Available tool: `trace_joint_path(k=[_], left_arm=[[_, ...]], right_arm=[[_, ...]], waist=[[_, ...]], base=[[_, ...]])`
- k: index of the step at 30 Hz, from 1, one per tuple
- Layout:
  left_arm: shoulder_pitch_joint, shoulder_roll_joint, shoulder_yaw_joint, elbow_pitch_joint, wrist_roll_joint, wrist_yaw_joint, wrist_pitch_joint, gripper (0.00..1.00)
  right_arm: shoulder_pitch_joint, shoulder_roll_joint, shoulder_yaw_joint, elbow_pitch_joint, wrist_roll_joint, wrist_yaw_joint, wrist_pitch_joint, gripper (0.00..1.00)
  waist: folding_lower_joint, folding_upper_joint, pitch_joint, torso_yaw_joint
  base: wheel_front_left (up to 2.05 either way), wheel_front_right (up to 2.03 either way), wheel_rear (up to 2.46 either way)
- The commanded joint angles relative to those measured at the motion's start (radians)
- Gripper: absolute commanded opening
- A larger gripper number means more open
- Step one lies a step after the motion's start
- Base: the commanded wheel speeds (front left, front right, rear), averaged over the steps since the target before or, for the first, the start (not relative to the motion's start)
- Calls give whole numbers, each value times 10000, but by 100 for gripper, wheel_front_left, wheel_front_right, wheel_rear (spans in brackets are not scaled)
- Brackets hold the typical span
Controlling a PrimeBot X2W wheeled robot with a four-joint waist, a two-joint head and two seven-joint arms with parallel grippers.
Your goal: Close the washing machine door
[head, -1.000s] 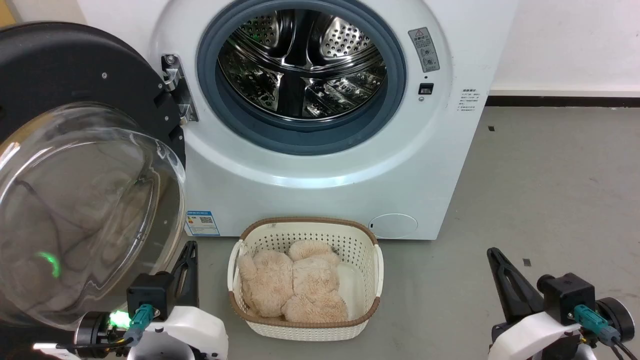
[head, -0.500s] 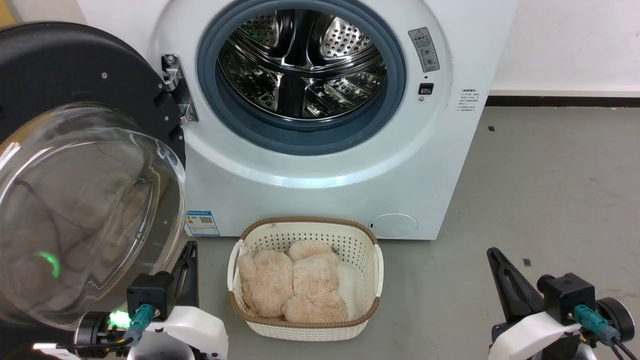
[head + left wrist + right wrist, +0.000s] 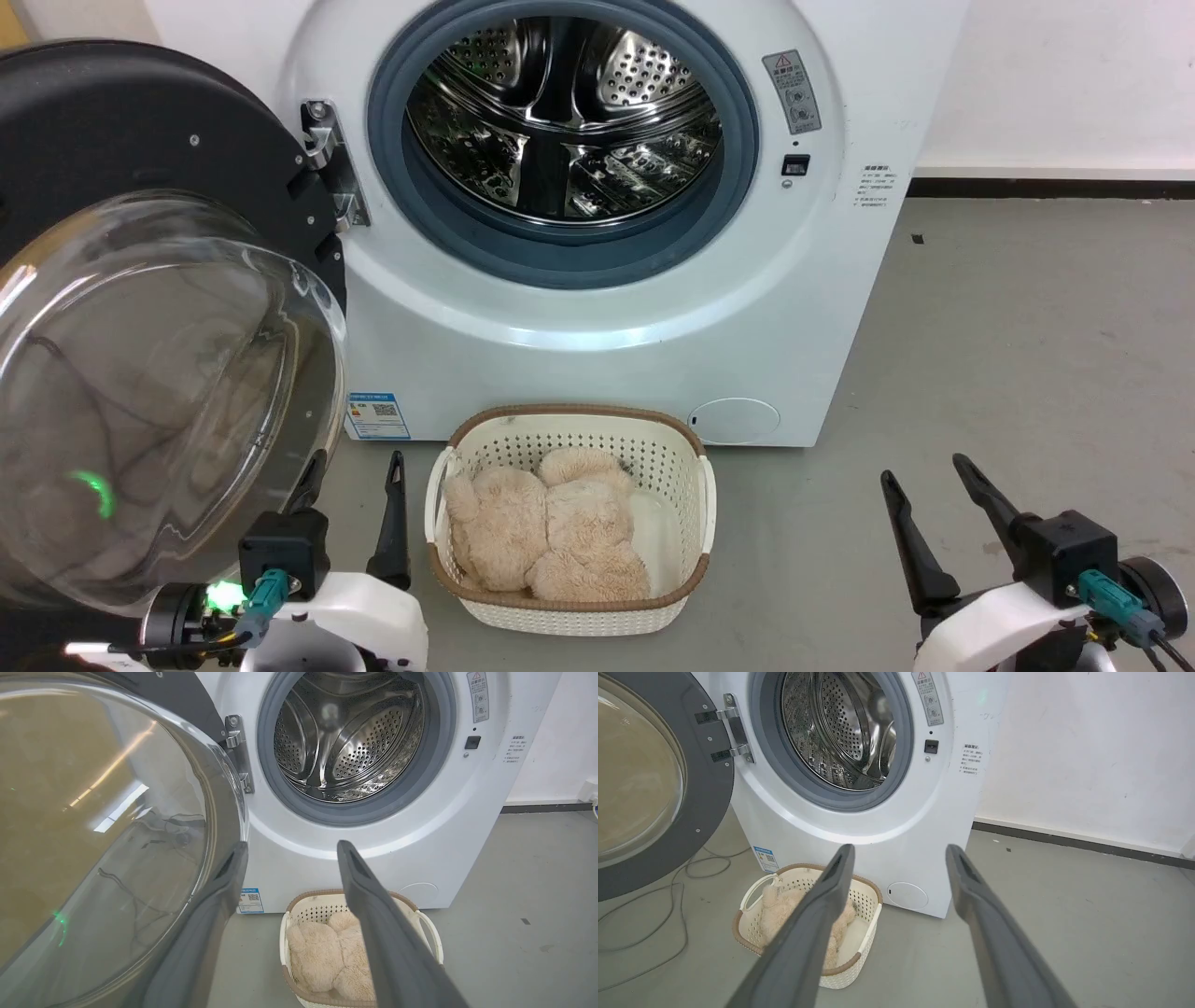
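Note:
The washing machine door (image 3: 121, 121) stands swung wide open at the left, a black round ring with a bulging clear glass bowl (image 3: 159, 401). Its hinge (image 3: 327, 168) joins it to the white washing machine (image 3: 607, 327), whose steel drum (image 3: 560, 112) is exposed inside the grey-blue gasket. My left gripper (image 3: 355, 476) is open and empty, low beside the bowl's right edge, with one finger partly behind the glass. In the left wrist view the left gripper (image 3: 292, 845) points at the machine, the door (image 3: 103, 812) close on its left. My right gripper (image 3: 922, 469) is open and empty over the floor to the right.
A cream basket (image 3: 569, 415) holding a beige plush toy (image 3: 541, 532) sits on the floor right in front of the machine, between my arms. A cable (image 3: 654, 933) lies on the floor under the door. Grey floor (image 3: 1027, 355) stretches to the right, up to a white wall.
Both grippers have opened: their fingers were together one second and half a second ago and now stand spread apart. The door, the machine and the basket have not moved.

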Motion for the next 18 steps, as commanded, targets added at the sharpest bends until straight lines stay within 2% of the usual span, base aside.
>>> trace_joint_path(k=[1,6,7,8,9,18], left_arm=[[-31,2,-17,26,-35,61,-96,100],[-73,2,-67,38,-41,157,-199,100],[-87,2,-77,33,-39,172,-220,86],[-104,2,-88,24,-39,185,-241,38],[-120,3,-100,12,-39,194,-262,0],[-343,37,-144,-269,-91,237,-451,0]], right_arm=[[-28,2,-42,17,80,0,-84,100],[-33,4,-83,-17,282,1,-188,100],[-32,4,-92,-26,320,1,-209,100],[-32,5,-103,-34,357,1,-230,100],[-30,5,-112,-38,393,1,-251,100],[-38,8,-189,-77,675,1,-439,100]], waist=[[0,0,3,1],[0,0,21,21],[0,0,26,31],[0,0,32,44],[0,0,37,58],[0,0,83,257]], base=[[0,0,0],[0,0,0],[0,0,0],[0,0,0],[0,0,0],[0,0,0]])
